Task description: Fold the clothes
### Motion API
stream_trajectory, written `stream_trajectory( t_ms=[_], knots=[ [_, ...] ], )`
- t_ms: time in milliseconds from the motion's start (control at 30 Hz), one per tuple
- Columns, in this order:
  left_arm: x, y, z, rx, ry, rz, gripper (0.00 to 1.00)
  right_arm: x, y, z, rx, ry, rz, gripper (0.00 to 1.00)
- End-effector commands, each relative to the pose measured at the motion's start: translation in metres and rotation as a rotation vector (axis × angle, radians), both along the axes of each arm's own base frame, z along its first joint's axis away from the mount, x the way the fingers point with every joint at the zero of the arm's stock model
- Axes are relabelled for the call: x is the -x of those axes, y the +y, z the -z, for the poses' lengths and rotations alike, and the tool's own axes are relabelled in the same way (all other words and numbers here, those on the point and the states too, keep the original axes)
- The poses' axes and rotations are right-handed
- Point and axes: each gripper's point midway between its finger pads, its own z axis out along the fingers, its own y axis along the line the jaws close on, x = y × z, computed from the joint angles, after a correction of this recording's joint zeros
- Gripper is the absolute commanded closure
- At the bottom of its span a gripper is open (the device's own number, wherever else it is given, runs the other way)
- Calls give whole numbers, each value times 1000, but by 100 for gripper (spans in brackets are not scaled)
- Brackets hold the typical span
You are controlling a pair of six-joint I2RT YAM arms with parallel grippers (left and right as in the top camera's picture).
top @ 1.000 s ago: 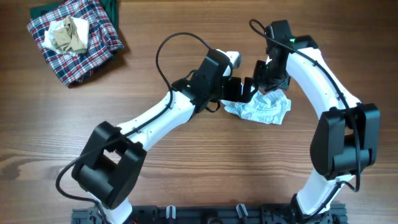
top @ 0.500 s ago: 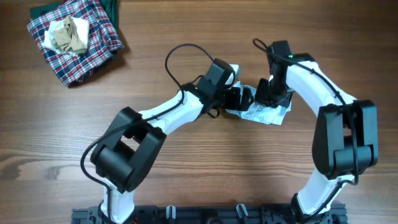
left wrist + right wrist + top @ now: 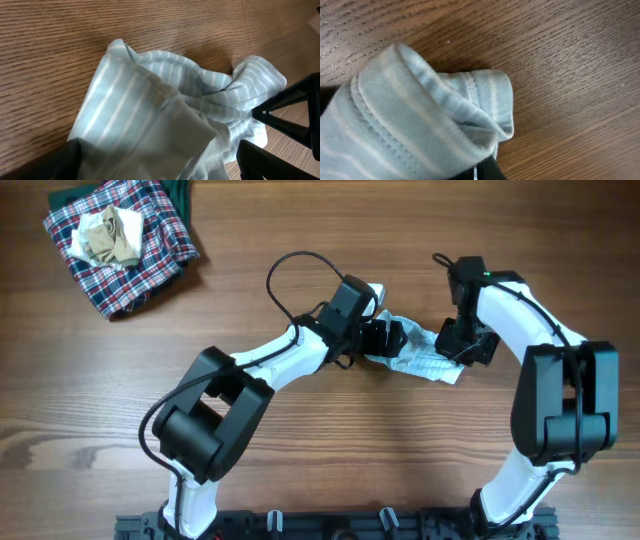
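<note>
A light-blue striped garment [image 3: 428,360] lies crumpled on the wooden table between my two grippers. My left gripper [image 3: 386,339] is over its left end. In the left wrist view its fingers stand wide apart, open, with the cloth [image 3: 150,115] bunched between them. My right gripper [image 3: 462,346] is at the garment's right end. In the right wrist view the folded striped hem [image 3: 420,125] covers the jaws [image 3: 480,172], which sit close together and are shut on the cloth.
A pile of clothes [image 3: 120,235] lies at the far left corner: a red plaid piece with a beige one on top and a green one beneath. A black cable [image 3: 290,265] loops above the left arm.
My right gripper has moved to the right and toward the front, drawing the garment's right end with it. My left gripper came down onto the garment, then stayed still.
</note>
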Motion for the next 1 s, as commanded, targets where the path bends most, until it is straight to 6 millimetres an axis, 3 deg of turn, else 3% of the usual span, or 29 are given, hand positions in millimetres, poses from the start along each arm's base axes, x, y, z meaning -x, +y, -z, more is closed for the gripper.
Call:
stream_trajectory(
  t_ms=[0,200,367,500,600,667,833,967],
  knots=[
    [-1,3,9,-14,11,-12,0,-9,1,-9,-12,-36,13,96],
    [-14,8,-4,9,-19,-38,0,-36,5,-25,-31,-119,-10,95],
    [-43,32,-28,39,-61,-107,0,-43,7,-29,-55,-138,-33,94],
    [-47,64,-16,25,33,-139,0,-48,17,-38,-112,-143,-84,77],
    [-35,59,-10,74,95,-62,0,-52,27,-44,-173,-160,-106,55],
    [-27,51,-1,66,116,-43,0,-55,31,-50,-192,-171,-106,46],
    [-6,25,9,59,127,24,0,-57,31,-67,-191,-193,-136,35],
    [-2,19,10,62,124,38,0,-51,31,-74,-193,-187,-135,27]
  ],
)
